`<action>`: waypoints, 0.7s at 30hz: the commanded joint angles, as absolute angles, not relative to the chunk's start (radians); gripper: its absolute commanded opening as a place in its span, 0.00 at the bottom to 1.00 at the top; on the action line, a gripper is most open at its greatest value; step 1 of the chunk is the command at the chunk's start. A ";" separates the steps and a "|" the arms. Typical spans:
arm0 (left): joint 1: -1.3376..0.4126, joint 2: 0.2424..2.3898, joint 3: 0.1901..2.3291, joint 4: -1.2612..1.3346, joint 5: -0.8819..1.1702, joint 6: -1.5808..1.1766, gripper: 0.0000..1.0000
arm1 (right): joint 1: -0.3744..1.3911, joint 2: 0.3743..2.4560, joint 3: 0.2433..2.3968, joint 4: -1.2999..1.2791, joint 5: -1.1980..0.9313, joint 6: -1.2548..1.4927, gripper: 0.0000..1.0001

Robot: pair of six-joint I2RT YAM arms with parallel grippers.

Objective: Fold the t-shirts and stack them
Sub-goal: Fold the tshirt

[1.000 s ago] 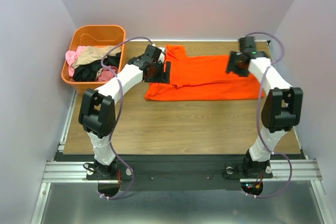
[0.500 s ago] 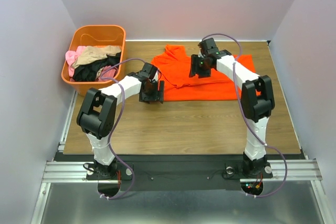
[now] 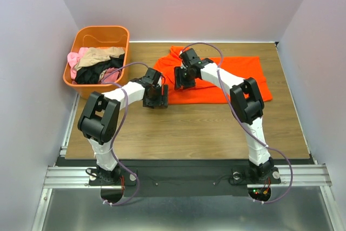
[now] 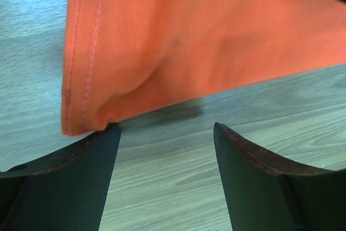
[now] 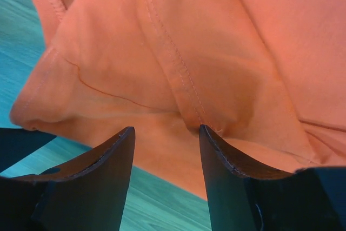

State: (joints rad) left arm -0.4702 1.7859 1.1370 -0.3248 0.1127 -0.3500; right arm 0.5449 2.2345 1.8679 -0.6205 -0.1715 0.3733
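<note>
Overhead and wrist views, fold in progress. One orange-red tee (image 3: 232,79) lies flat on the far half of the bench (image 3: 189,133), its long axis running left to right. Its right end reaches toward the bench's right edge, and its left end is bunched near the middle. The left claw (image 4: 166,129) sits at the tee's near-left corner with its fingers spread and nothing between them but bare wood. In the left wrist view the stitched hem corner just touches the inner tip of one finger (image 4: 105,142), and the rest of the cloth lies ahead of the claw, toward the far side. The right claw (image 5: 166,131) hangs over the tee's left part, also spread, with a seamed fold of cloth showing in the gap but not clamped. Both claws therefore stand at the left end, and the left claw is nearer the free corner. A grasp there would probably need a short advance toward the cloth. Count: two arms, two claws, one tee on the bench and one orange plastic tub (image 3: 101,27) at far left. The tub holds a pink garment (image 3: 75,58), a tan garment (image 3: 100,55) and a black garment (image 3: 92,74), heaped so that a firmer count cannot be made. No folded stack is visible.
</note>
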 commanded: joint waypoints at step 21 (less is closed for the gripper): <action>-0.446 1.686 1.273 -0.318 0.144 -0.408 0.81 | 0.563 2.246 1.859 -0.603 0.020 0.284 0.37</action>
